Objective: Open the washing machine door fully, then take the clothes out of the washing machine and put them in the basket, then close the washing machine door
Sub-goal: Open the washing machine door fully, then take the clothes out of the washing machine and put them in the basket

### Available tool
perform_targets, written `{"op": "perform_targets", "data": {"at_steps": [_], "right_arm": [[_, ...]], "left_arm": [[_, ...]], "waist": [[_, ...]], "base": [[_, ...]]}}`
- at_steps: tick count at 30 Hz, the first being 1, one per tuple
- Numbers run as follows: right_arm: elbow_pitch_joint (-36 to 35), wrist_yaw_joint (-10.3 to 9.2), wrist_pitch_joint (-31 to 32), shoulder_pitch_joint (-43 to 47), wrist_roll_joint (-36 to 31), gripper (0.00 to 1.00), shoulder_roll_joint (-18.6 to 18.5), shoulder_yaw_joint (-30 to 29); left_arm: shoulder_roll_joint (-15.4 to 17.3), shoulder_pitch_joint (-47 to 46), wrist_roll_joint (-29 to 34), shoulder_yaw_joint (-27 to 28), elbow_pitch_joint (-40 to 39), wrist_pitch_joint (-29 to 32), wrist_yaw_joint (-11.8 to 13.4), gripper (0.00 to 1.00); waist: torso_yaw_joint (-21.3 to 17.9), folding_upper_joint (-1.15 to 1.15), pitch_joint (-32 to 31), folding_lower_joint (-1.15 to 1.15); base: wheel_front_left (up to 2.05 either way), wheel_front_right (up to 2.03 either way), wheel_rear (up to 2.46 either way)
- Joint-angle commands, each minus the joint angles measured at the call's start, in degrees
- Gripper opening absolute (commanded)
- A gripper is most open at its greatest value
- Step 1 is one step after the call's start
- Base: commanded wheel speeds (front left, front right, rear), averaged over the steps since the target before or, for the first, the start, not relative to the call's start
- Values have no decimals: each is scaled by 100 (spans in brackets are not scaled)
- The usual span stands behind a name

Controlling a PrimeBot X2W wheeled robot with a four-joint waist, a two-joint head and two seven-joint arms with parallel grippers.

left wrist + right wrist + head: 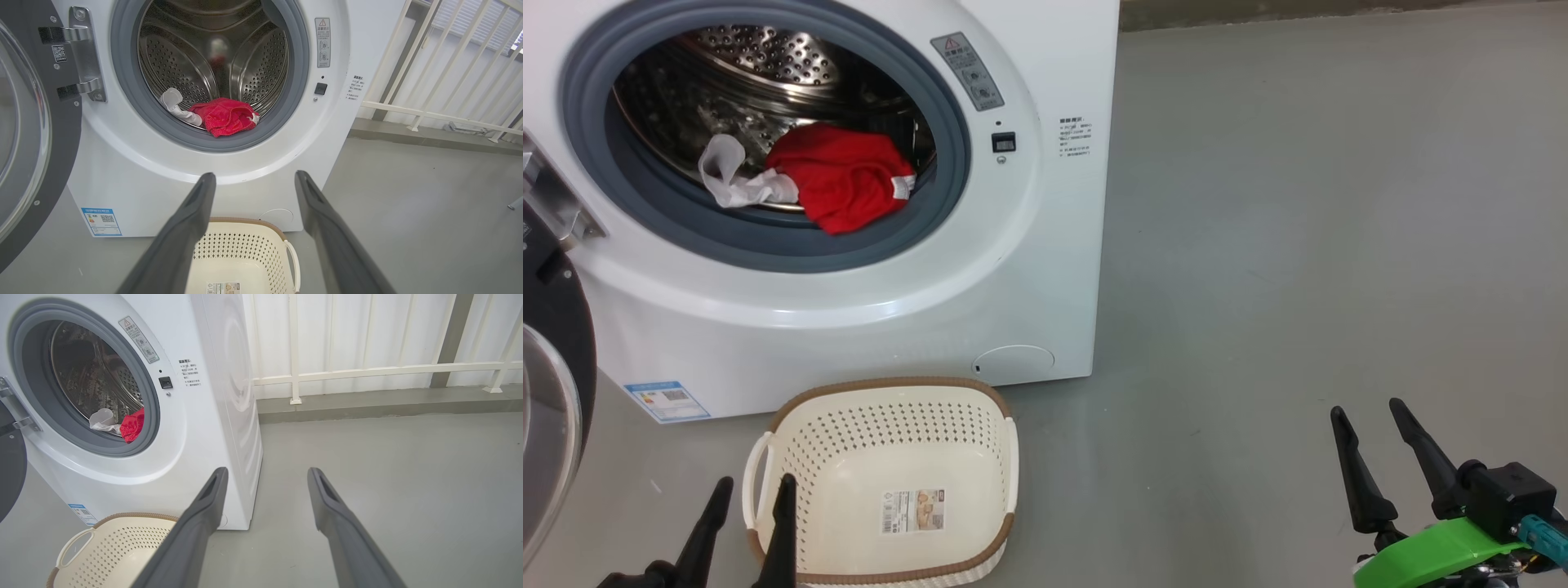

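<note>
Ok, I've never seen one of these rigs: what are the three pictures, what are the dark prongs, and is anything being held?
They are one moment from three cameras: one on a wheeled robot's head, one on each wrist. The dark prongs are its left gripper and right gripper, both open and empty. The washing machine stands on the floor, its door swung open. Inside the drum lie a red garment and a white cloth. The basket stands empty in front.

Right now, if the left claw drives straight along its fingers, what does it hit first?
Probably the washing machine front, on the white panel just below the open drum. The open left claw points there, above the basket. Depth is unclear.
</note>
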Motion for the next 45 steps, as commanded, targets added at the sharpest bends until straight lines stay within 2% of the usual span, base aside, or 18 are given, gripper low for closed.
{"op": "perform_targets", "data": {"at_steps": [1, 25, 45], "right_arm": [[-154, 36, -54, -6, -28, 100, -80, 68], [-200, 36, -54, 47, -35, 100, -95, 86], [-199, 36, -54, -33, -28, 100, -75, 121]], "left_arm": [[114, -96, 9, 179, -162, -28, -32, 100], [124, -72, 33, 171, -244, -28, -32, 100], [182, -192, 26, 144, -211, -28, -32, 100]], "waist": [[2, 0, 1, 0], [86, 0, -34, 0], [122, 0, 108, 0]], "base": [[0, 0, 0], [5, -5, 0], [116, -125, 9]]}}
